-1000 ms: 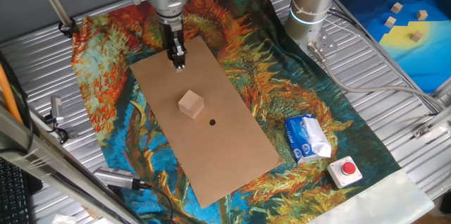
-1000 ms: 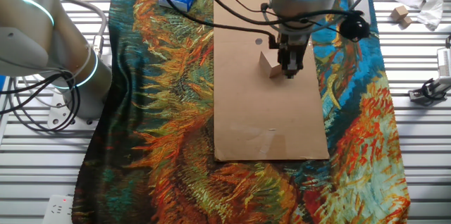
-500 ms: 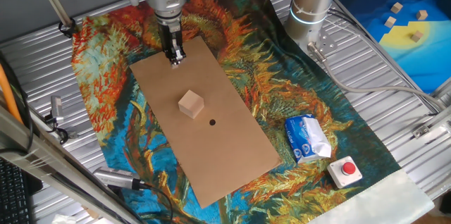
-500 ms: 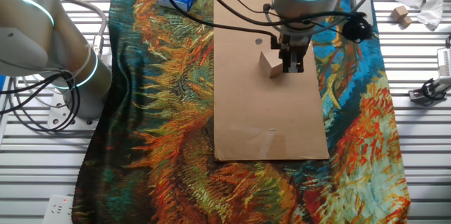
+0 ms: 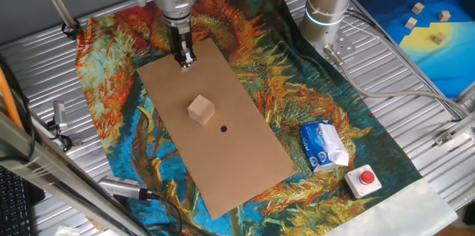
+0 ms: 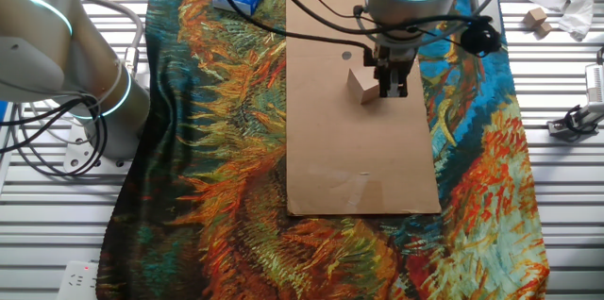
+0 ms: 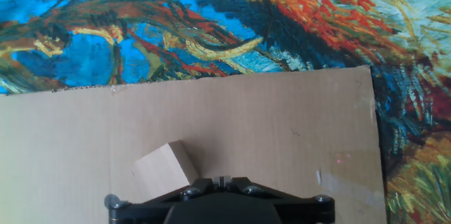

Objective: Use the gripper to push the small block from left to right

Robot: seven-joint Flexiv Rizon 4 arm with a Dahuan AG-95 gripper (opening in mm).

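The small block (image 5: 200, 109) is a light-tan wooden cube near the middle of a brown cardboard sheet (image 5: 245, 158). It also shows in the other fixed view (image 6: 360, 85) and in the hand view (image 7: 163, 170). My gripper (image 5: 184, 61) hangs from the silver arm with the light-blue ring, over the cardboard's far end, apart from the block. In the other fixed view the gripper (image 6: 393, 91) is just right of the block. Its black fingers (image 7: 220, 180) are pressed together and hold nothing.
The cardboard lies on a colourful painted cloth (image 5: 119, 80). A white-and-blue carton (image 5: 323, 145) and a red button (image 5: 365, 179) sit at the right. A second silver arm column (image 5: 330, 6) stands behind. Tiny wooden cubes (image 5: 410, 21) lie on a blue-yellow sheet.
The gripper has stayed in place over the cardboard's far end. The block has not moved.
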